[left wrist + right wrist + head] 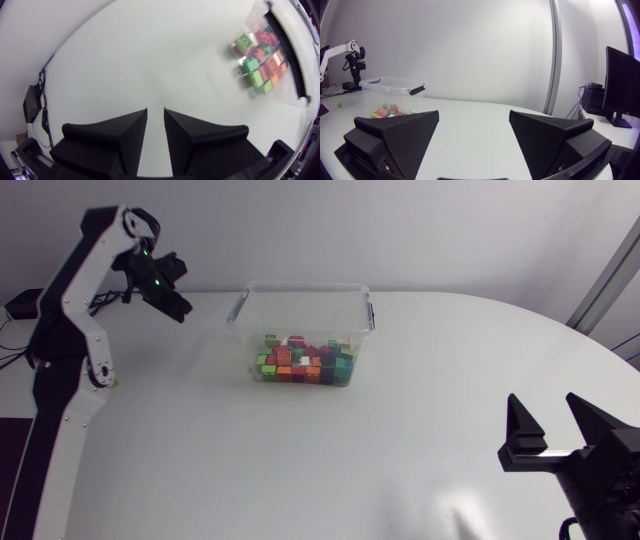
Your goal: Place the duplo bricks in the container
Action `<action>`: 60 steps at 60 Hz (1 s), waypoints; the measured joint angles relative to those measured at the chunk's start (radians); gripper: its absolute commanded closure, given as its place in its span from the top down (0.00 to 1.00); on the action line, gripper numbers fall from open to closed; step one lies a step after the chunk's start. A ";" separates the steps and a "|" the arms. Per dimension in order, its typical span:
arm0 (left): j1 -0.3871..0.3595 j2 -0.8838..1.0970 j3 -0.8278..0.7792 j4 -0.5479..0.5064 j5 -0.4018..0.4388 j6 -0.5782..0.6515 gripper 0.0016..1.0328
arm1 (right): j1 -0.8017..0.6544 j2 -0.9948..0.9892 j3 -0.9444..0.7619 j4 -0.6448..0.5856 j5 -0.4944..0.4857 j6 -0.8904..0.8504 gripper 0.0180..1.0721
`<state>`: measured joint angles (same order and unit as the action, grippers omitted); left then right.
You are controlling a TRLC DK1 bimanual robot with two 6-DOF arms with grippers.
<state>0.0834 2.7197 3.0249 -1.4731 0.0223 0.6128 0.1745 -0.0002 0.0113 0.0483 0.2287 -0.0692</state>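
Nearly all the duplo bricks [303,360] we can see already lie heaped in the clear container [305,284], which stands on the table [400,450] with its long side running across, from one arm's side toward the other's. One small green piece [113,383], probably a brick though too small for us to be sure, sits on the table close to the base of our left arm, well apart from the container. If it is a brick, the coming move turns on that: it lies below and behind our left gripper [172,302], which hangs raised just beside the container's near end, so we judge the left arm much the nearer for the pick and for the short carry over the rim. Its fingers are drawn close together with only a narrow slit between them, and they grip nothing; the left wrist view shows bare table beneath them and the bricks off to one side. Our right gripper [545,405] rests far across the table from both container and green piece, spread wide and empty.
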 measured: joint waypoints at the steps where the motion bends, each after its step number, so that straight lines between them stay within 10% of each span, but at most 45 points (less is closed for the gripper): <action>1: 0.001 -0.051 -0.037 0.001 0.008 -0.005 0.21 | 0.000 0.000 0.000 0.000 0.000 0.000 0.96; 20: 0.166 -0.438 -0.575 0.019 0.116 -0.048 0.22 | 0.000 0.000 0.000 0.000 0.000 0.000 0.96; 38: 0.319 -0.560 -1.072 0.376 0.104 0.100 0.24 | 0.000 0.000 0.000 0.000 0.000 0.000 0.96; 51: 0.376 -0.561 -1.110 0.478 0.077 0.280 0.82 | 0.000 0.000 0.000 0.000 0.000 0.000 0.96; 60: 0.408 -0.556 -1.110 0.480 0.077 0.397 0.90 | 0.000 0.000 0.000 0.000 0.000 0.000 0.96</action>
<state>0.4911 2.1639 1.9144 -0.9928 0.0990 1.0103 0.1745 -0.0002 0.0113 0.0483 0.2283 -0.0692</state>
